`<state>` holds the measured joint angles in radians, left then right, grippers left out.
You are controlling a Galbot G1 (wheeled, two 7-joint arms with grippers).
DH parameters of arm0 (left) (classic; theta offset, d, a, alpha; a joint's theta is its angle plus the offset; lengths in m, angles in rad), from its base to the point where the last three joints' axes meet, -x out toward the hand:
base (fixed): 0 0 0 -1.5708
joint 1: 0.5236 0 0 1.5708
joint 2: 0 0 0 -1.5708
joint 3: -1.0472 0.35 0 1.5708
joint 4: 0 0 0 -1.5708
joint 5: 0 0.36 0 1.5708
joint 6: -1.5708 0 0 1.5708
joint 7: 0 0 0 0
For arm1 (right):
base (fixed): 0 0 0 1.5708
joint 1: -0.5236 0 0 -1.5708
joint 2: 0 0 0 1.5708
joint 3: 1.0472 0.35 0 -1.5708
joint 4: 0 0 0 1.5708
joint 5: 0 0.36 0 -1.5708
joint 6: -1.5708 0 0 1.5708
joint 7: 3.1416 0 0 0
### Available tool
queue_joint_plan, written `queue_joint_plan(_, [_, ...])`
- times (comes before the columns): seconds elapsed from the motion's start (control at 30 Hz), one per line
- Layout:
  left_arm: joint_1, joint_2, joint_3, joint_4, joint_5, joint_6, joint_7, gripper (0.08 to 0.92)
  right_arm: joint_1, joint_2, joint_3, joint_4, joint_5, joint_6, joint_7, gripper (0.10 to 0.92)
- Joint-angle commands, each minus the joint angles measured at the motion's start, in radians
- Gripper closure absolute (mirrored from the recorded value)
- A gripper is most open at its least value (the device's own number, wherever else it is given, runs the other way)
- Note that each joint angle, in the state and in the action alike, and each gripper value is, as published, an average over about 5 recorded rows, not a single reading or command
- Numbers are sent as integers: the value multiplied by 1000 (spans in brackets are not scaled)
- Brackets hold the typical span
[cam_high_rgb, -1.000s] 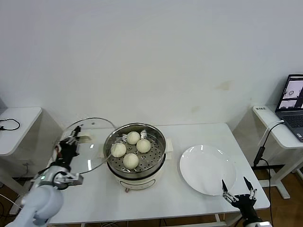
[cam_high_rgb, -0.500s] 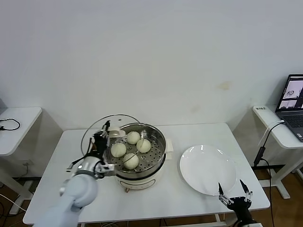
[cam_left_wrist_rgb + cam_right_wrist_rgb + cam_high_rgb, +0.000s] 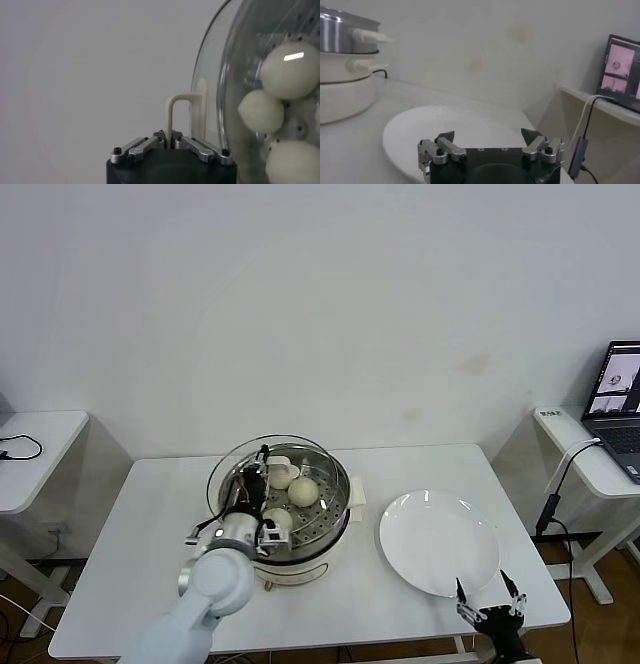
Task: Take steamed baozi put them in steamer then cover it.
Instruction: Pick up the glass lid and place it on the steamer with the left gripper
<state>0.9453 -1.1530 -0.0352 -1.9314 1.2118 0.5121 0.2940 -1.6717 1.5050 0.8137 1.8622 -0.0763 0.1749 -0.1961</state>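
Steamed baozi [image 3: 303, 491] sit inside the steamer [image 3: 322, 529] at the middle of the table [image 3: 150, 514], partly behind the glass lid [image 3: 228, 466], which is tilted over the steamer's nine o'clock rim. The left end effector [image 3: 250, 485] is clamped on the lid's cream handle [image 3: 182, 114]. The right end effector [image 3: 490, 597] hangs with jaws spread, gripping nothing, at the table's front edge, at five o'clock of the white plate [image 3: 438, 542].
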Motion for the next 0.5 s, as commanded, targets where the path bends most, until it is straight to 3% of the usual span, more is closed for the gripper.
queue_joint_plan(0.03, [-21, -51, 52, 32, 77, 33, 56, 852, -1, 4, -5, -3, -18, 2, 2, 203])
queue_joint_plan(0.5, [-14, -68, 49, 55, 99, 10, 42, 852, -5, 5, -13, -7, -20, 7, 1, 203])
